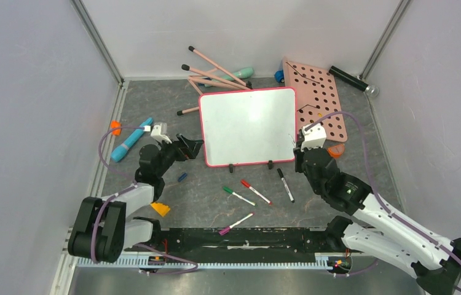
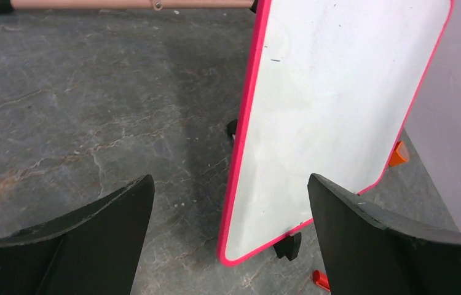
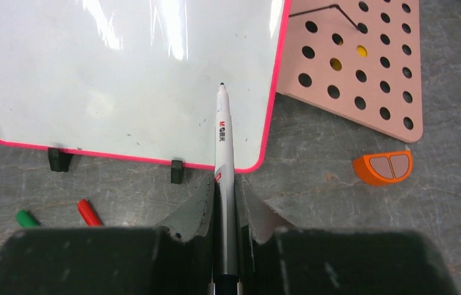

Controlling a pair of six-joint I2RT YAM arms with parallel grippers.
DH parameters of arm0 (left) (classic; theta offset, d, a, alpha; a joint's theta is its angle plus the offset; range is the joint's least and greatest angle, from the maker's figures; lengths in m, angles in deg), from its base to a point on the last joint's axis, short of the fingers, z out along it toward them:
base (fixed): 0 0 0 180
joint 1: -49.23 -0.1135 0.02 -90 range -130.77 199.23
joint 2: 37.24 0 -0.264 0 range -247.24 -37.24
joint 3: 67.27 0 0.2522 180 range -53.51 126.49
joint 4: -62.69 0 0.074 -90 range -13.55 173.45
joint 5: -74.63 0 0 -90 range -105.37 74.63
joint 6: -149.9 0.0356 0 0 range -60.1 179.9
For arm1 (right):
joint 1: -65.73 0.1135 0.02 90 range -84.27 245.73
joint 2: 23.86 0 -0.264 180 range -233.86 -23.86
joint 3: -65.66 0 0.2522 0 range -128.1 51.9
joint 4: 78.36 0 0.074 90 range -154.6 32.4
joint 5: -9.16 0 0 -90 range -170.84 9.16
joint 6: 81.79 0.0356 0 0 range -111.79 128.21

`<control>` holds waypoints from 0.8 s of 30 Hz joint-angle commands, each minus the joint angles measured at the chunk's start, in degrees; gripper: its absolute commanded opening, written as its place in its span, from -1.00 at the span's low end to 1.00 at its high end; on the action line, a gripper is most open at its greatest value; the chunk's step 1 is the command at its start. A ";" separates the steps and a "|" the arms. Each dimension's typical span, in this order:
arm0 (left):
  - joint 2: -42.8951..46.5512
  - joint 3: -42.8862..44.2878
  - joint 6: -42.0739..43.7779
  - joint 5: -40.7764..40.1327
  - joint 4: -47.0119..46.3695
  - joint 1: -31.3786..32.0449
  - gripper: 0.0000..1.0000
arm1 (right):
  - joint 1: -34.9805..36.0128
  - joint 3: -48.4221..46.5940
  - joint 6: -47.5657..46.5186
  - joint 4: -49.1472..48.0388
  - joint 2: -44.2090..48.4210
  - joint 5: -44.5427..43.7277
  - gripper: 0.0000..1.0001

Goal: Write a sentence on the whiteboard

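The whiteboard [image 1: 248, 126] stands tilted on two small black feet at the middle of the table, white with a pink-red rim. Its face [image 3: 123, 80] is bare apart from a few tiny specks, and no sentence shows on it. My right gripper [image 3: 224, 181] is shut on a grey marker [image 3: 223, 135] whose dark tip points at the board's lower right part. From above, the right gripper [image 1: 300, 150] sits at the board's right edge. My left gripper [image 2: 229, 179] is open around the board's lower left corner [image 2: 240, 246] without touching it; seen from above, the left gripper [image 1: 191, 147] is beside that edge.
Green [image 1: 238, 195], red [image 1: 256, 192], black [image 1: 286, 185] and magenta [image 1: 235, 224] markers lie in front of the board. A pink pegboard [image 1: 317, 98] leans at the right, with pink sticks [image 1: 216, 74] behind. A blue tube [image 1: 131, 140] and orange pieces [image 1: 159, 209] lie at the left.
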 commanded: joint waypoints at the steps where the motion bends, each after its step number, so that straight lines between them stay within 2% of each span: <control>1: -4.64 1.68 3.58 7.97 -14.61 -0.90 0.99 | -1.92 -4.41 -3.67 -5.54 0.58 3.90 -1.00; 3: -8.10 5.29 4.26 13.59 -12.20 -1.02 0.99 | -2.82 -5.77 -3.36 -5.83 -0.09 5.15 -1.00; 7: -15.19 6.26 -1.35 18.49 -20.26 -2.75 0.98 | -4.36 -7.79 -2.61 -6.42 -1.70 7.76 -1.00; 9: -16.73 5.66 -0.84 23.72 -24.23 -3.27 0.99 | -4.77 -7.93 -2.42 -7.60 -1.88 9.75 -1.00; 10: -17.37 6.56 -0.11 26.19 -23.71 -3.30 0.99 | -4.87 -7.88 -2.28 -8.18 -1.92 10.58 -1.00; 12: -18.41 9.16 0.59 26.35 -16.93 -3.34 0.99 | -4.99 -7.68 -1.72 -8.99 -2.17 11.30 -1.00; 14: -20.01 10.67 0.20 27.78 -15.76 -3.46 0.99 | -5.07 -7.41 -1.52 -9.78 -2.35 11.74 -1.00; 18: -25.21 10.26 -5.24 31.01 -27.29 -3.67 0.99 | -5.10 -7.22 -1.32 -10.78 -2.84 11.63 -1.00; 21: -30.67 13.73 -7.64 38.56 -31.59 -3.82 0.99 | -5.18 -6.93 -1.38 -11.32 -2.99 11.02 -1.00; 24: -36.43 15.48 -14.01 41.65 -39.49 -3.91 0.99 | -5.17 -6.16 -1.11 -11.76 -2.77 10.90 -1.00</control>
